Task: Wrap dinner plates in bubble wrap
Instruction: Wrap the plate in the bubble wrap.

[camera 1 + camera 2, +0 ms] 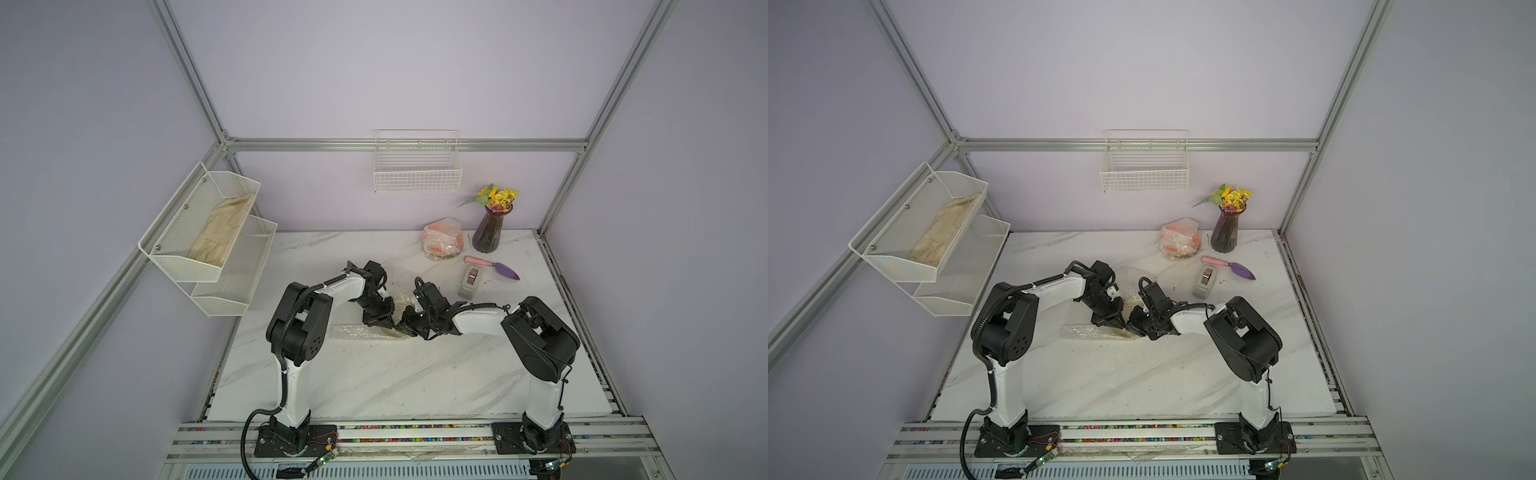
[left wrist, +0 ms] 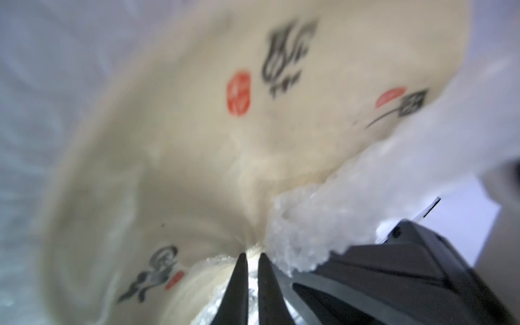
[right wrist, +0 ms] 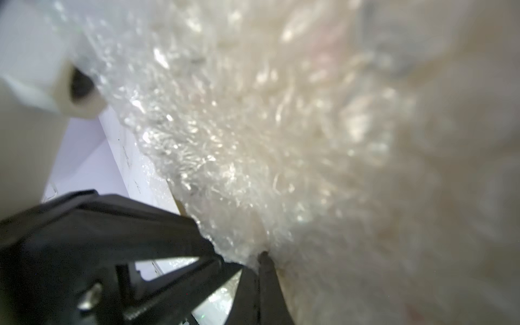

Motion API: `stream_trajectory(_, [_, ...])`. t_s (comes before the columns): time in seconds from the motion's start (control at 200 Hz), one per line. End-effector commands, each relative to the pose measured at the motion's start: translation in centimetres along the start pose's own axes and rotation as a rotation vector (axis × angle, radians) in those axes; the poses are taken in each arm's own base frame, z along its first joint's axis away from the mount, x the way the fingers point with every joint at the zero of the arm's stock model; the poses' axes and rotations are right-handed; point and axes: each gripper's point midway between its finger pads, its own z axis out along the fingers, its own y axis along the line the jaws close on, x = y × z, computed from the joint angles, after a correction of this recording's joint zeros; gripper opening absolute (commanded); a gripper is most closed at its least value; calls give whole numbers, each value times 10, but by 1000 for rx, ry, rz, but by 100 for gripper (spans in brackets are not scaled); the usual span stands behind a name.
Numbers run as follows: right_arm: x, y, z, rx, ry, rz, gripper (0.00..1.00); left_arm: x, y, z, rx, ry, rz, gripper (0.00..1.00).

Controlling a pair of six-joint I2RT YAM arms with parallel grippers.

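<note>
The marble table [image 1: 374,374] carries everything; its front half is bare, which leaves the two arms room to meet in the middle. A two-tier mesh shelf [image 1: 199,257] hangs on the left wall with a beige cloth [image 1: 220,232] in its upper tier, and a wire basket [image 1: 417,174] hangs on the back wall; both are well apart from the work.

The bubble wrap [image 1: 357,332] in hand spreads from the table's centre toward the left arm's side; part lies flat on the marble and the rest is drawn up between the grippers. Inside it is the cream plate [image 2: 211,140], filling the left wrist view with plastic around it; whether it lies flat or is lifted I cannot tell. At the back, near the vase [image 1: 492,232], the orange plate [image 1: 442,239] lies bundled in its own wrap, so that one looks finished. The tape dispenser [image 1: 469,282] and a pink-handled trowel [image 1: 492,266] lie near it; the dispenser is probably kept close for sealing.

The left gripper [image 2: 252,256] has its fingers nearly pressed together on a thin fold of wrap at the plate's rim; whether the rim itself is caught I cannot tell. The right gripper [image 3: 263,256] is closed tight on the wrap's edge opposite. In both top views the two nearly touch tip to tip, likely to bring opposite flaps together over the plate.
</note>
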Motion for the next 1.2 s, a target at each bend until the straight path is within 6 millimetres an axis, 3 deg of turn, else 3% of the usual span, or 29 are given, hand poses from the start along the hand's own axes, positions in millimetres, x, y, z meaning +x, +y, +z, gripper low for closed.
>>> stream_trajectory(0.0, [27, -45, 13, 137, 95, 54, 0, -22, -28, -42, 61, -140, 24, 11])
stream_trajectory(0.125, [29, -50, 12, 156, 97, 52, 0, -30, -57, -52, 115, -157, 39, 11])
stream_trajectory(0.33, [23, -36, 8, 128, 78, 26, 0, -10, -59, -1, 93, -50, 6, 11])
stream_trajectory(0.395, [22, -33, 5, 120, 71, 20, 0, -1, -51, 15, 67, -28, -5, 11])
stream_trajectory(0.555, [16, -11, -12, 83, 36, -2, 0, 24, -3, 42, -47, 37, -57, 10])
stream_trajectory(0.595, [12, -5, -18, 67, 29, -3, 7, 28, 7, 45, -75, 44, -59, 10])
stream_trajectory(0.75, [-18, 17, -55, 19, -17, -19, 22, 37, 38, 49, -174, 70, -51, 9])
stream_trajectory(0.93, [-76, -1, -86, 26, -78, -26, 38, 44, 55, 50, -221, 89, -32, 9])
stream_trajectory(1.055, [-110, -17, -79, 24, -70, -26, 54, 47, 56, 49, -219, 97, -7, 9])
stream_trajectory(1.195, [-136, -22, -55, 13, -47, -66, 66, 52, 54, 49, -193, 127, 49, 9])
